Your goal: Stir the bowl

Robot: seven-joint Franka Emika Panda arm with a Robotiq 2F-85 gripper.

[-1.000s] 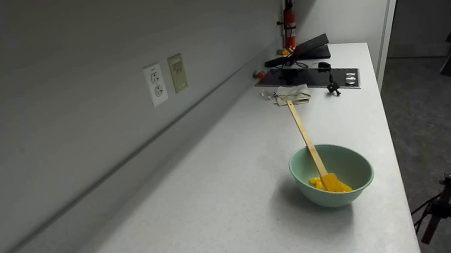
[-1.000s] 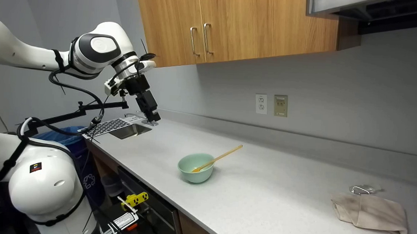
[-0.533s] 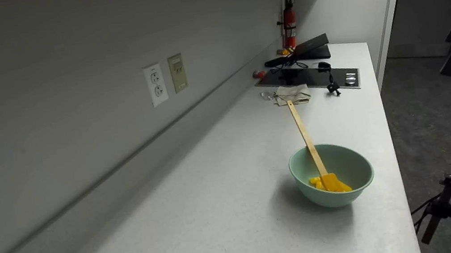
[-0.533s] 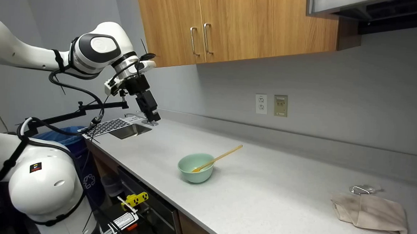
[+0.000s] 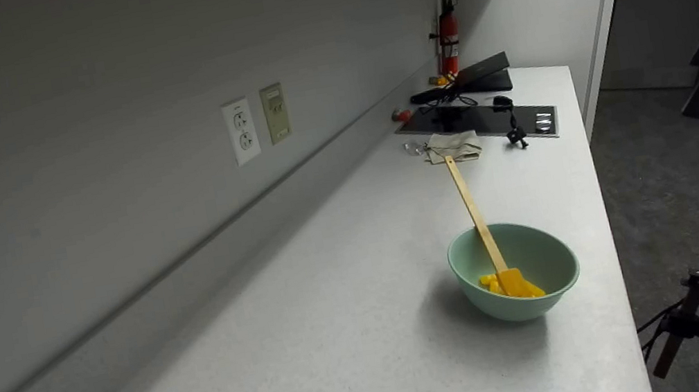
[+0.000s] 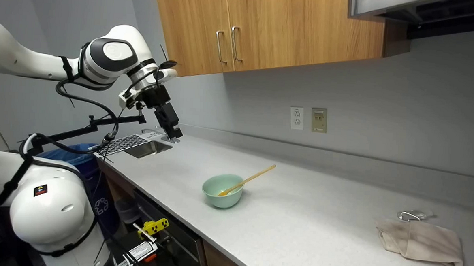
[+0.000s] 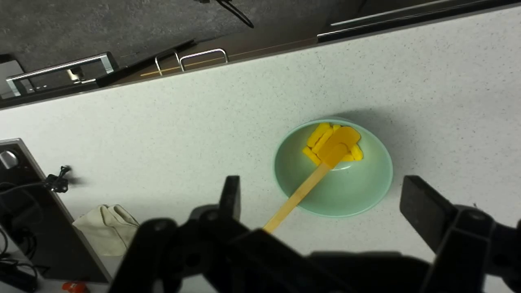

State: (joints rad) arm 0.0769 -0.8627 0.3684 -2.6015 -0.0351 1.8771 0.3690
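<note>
Bowl (image 7: 354, 191) round, pale mint-green, smooth-sided, upright.

White Panda arm (image 6: 42, 64) bent; wrist (image 6: 113, 51) tilted obliquely downward; claw (image 7: 321, 193) aloft, its two black fingers (image 7: 427, 211) spread wide apart.

The wrist view sits super close, right behind the gripper (image 7: 324, 199), peering down past its fingers (image 7: 425, 209) at the bowl (image 7: 354, 187). In an exterior view you're well back, catching the gripper from the side and facing diagonally across the countertop (image 6: 321, 226) to the wall (image 6: 259, 103). In an exterior view you're up high, nearer the bowl, looking lengthwise to the cooktop (image 5: 474, 121), which the wrist view catches off past a gripper finger. Both exterior views share the bowl, white outlet (image 5: 242, 131) and folded cloth (image 6: 422, 244).
</note>
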